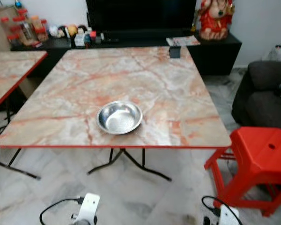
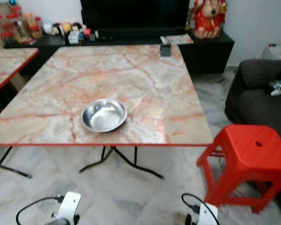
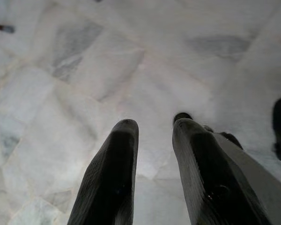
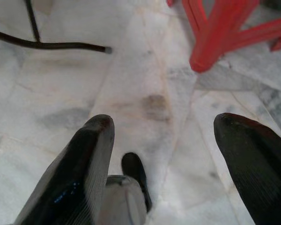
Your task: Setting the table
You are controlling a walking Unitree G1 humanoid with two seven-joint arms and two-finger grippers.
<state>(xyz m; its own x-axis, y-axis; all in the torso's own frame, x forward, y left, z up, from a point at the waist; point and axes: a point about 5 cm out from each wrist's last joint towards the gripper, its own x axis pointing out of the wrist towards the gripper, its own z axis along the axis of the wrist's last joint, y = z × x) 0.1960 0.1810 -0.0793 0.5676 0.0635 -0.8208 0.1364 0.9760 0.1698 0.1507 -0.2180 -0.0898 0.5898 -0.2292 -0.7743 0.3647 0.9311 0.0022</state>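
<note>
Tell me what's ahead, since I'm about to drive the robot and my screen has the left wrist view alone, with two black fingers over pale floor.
Observer: A marble-pattern table stands ahead, with a steel bowl near its front edge.
Operator: Anything beside the table to avoid?
Observer: A red stool stands on the floor by the table's right front corner.
Operator: Is the right gripper busy?
Observer: No. The right gripper hangs over the floor with its fingers wide apart, holding nothing, close to the stool's leg.
Operator: Anything else on the tabletop?
Observer: A small dark object at the far edge; I cannot tell what it is.
</note>
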